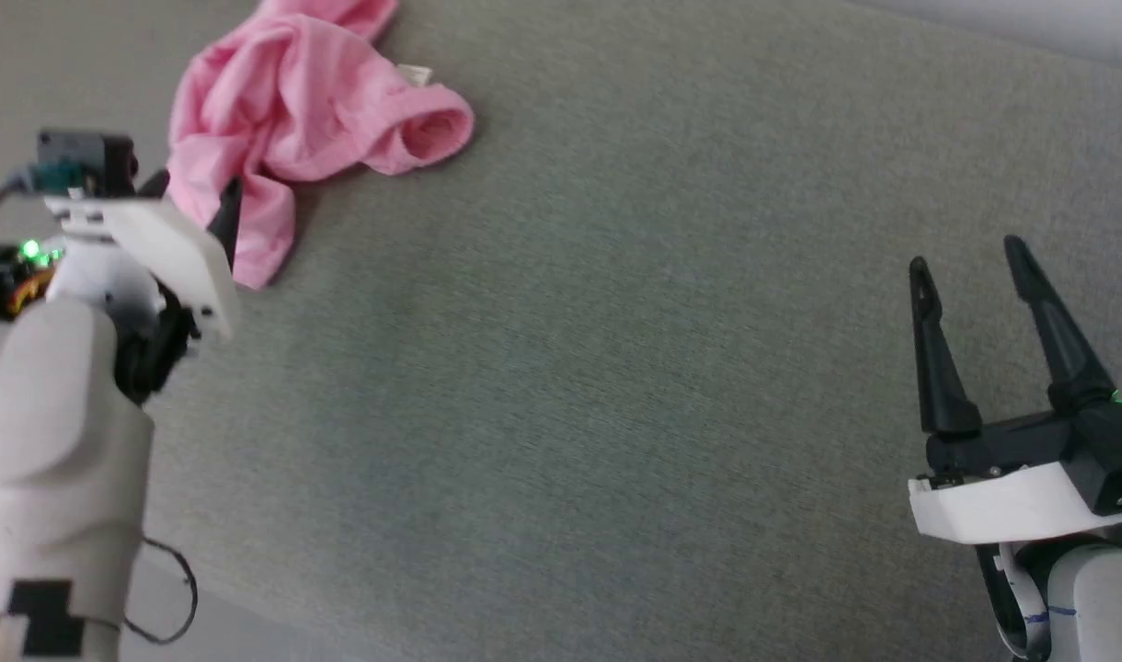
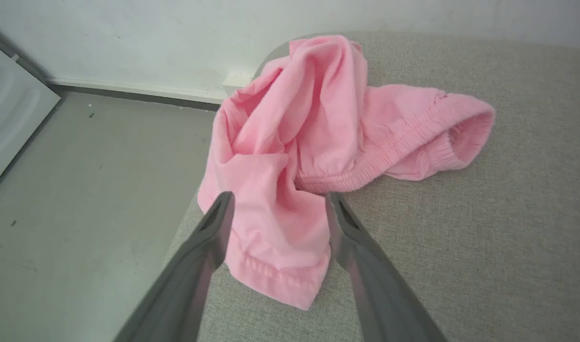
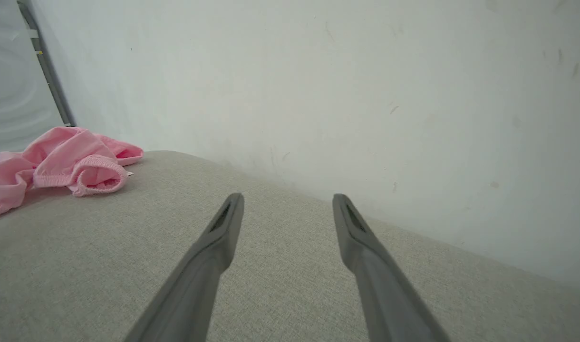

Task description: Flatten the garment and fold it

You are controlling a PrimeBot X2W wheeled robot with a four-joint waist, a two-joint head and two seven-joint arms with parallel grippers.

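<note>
A: Where's the garment (image 1: 313,101)?
B: Far-left corner of the grey cloth surface (image 1: 616,386). Pink, crumpled heap. R gripper (image 1: 966,256) is well apart from it at near right, jaws spread, nothing btwn them.
A: L side?
B: L gripper (image 1: 196,181) is right at the heap. Head view catches its dark fingertips (image 1: 230,207) against the pink. L wrist view is clearer: L gripper (image 2: 279,197) jaws wide, one finger each side of the hemmed leg end (image 2: 280,280). Touching cloth or not, can't tell.
A: Anything else per view?
B: Head view gives a small white label (image 1: 417,75) by the waistband (image 1: 432,129). L wrist view gives the floor (image 2: 81,190) and the surface's edge, w/ the garment (image 2: 294,142) sitting at that edge. R wrist view: R gripper (image 3: 287,197) over bare surface, wall (image 3: 366,95) behind, garment (image 3: 57,166) far off to that view's left.
A: Orientation?
B: In head view the long axis runs approx far to near, leg end toward the robot. Waistband loop sticks out to the robot's R, opening facing R.
</note>
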